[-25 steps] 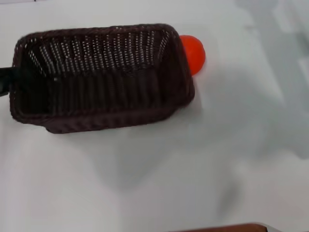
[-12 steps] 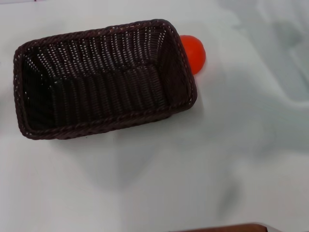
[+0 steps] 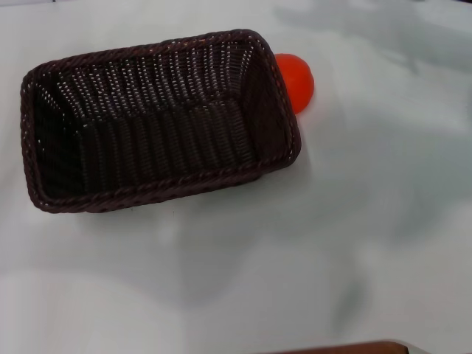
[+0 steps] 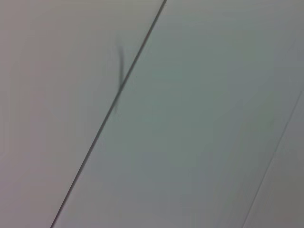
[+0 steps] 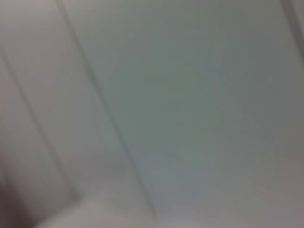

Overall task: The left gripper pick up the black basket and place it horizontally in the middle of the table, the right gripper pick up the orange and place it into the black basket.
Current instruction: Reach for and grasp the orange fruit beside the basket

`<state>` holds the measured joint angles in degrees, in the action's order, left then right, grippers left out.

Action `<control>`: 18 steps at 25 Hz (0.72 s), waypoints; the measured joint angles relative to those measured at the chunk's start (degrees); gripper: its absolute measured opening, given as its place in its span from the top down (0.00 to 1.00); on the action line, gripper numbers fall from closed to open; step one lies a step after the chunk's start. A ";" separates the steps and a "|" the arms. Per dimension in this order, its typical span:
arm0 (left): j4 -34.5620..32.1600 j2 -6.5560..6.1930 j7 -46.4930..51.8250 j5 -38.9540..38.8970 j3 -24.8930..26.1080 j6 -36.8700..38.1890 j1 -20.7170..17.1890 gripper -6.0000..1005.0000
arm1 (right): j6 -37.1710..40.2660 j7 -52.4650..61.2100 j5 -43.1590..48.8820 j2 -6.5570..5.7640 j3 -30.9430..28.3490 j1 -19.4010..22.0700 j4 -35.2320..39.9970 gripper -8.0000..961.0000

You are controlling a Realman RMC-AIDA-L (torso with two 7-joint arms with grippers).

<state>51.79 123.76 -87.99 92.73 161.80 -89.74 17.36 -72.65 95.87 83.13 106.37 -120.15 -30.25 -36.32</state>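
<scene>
The black basket (image 3: 158, 122) rests on the white table (image 3: 295, 258) in the head view, lying lengthwise across it, slightly tilted, open side up and empty. The orange (image 3: 295, 81) sits on the table against the outside of the basket's right end, partly hidden by the rim. Neither gripper shows in the head view. The left wrist view and the right wrist view show only pale flat surfaces with thin dark lines.
The table's brown edge strip (image 3: 346, 346) shows at the near edge. Soft shadows lie across the table at the far right.
The left gripper's black finger at the basket's left end one second ago has left the view. The basket settled flat and has stayed still since. Shadows at the right have shifted.
</scene>
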 joint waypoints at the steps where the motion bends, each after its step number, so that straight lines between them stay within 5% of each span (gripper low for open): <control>1: -1.63 -0.11 -1.58 -0.73 -0.02 -0.15 0.17 0.19 | -0.19 4.03 5.82 -0.47 -0.08 -0.47 -2.66 0.01; 4: -4.24 -0.19 -4.24 -1.43 -0.10 -0.05 0.83 0.17 | -1.12 14.50 22.08 -1.00 -0.27 -2.73 -8.77 0.01; 8: -5.64 -0.22 -4.75 -1.48 -0.23 0.21 1.45 0.15 | -1.41 20.38 37.01 0.03 -0.34 -5.92 -12.21 0.01; 18: -8.15 -0.37 -4.88 -1.56 0.25 0.58 1.83 0.14 | 1.08 20.74 51.08 5.85 -0.13 -13.91 -7.40 0.01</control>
<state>43.64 123.39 -92.86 91.17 162.04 -89.15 19.19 -71.57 116.61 134.21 112.23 -120.28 -44.17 -43.72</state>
